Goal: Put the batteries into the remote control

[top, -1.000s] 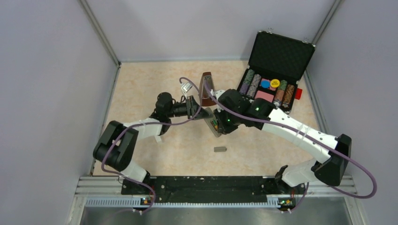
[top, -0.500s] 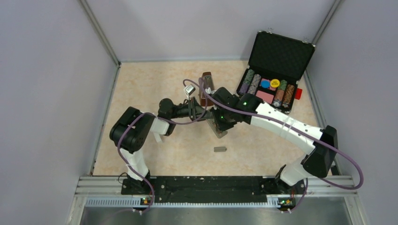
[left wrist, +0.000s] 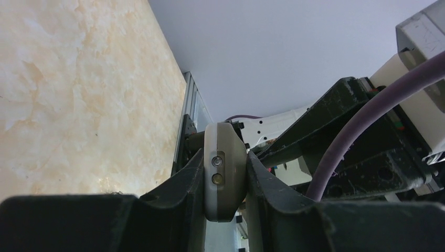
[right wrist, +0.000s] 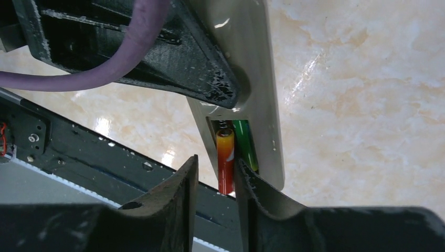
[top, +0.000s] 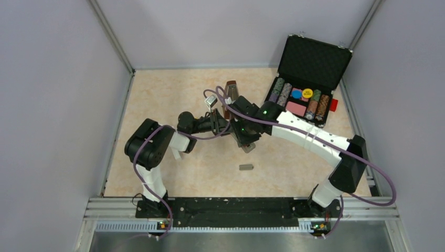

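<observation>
The right hand [right wrist: 215, 168] is released: its two fingers stand on either side of the red-orange battery [right wrist: 225, 163], one close against it and the other with a clear gap, so nothing is pinched. That battery points its far end at the spring in the open recess of the remote [right wrist: 262, 79]. Whether it lies fully seated there cannot be told. Just beside it, at 3 o'clock in the right wrist view, the green battery [right wrist: 244, 144] lies down in the same recess. The left hand [left wrist: 224, 157] is clenched on the broad faces of the remote, grasping it near the end away from the recess. In the top view the two hands meet near the middle of the pale marbled surface [top: 173, 94]. At 6 o'clock from them, well apart, a small grey cover [top: 245, 167] lies flat on the surface. At 12 o'clock, near the hands, a brown object [top: 230, 94] stands upright. At 2 o'clock an open black case [top: 315, 60] sits by the surface's far corner, with rows of coloured chips inside.
</observation>
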Robot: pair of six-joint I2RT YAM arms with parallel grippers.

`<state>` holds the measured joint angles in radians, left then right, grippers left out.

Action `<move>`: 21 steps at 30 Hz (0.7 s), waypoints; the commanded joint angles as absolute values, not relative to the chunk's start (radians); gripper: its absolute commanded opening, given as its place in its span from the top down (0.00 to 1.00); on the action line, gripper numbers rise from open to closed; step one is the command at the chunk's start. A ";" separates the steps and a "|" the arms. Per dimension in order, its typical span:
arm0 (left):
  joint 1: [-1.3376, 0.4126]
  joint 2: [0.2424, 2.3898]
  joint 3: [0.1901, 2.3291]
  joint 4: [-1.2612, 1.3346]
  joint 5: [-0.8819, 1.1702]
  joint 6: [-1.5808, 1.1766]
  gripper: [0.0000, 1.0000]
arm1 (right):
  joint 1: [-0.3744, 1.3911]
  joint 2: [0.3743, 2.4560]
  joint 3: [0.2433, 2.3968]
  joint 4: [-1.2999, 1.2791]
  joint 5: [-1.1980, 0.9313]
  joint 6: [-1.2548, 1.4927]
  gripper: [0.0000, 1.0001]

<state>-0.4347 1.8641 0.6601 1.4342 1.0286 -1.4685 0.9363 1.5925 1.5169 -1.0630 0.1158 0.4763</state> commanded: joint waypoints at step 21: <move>-0.435 1.877 0.746 1.448 1.002 -1.508 1.00 | 0.789 1.406 1.521 -0.996 0.142 0.505 0.48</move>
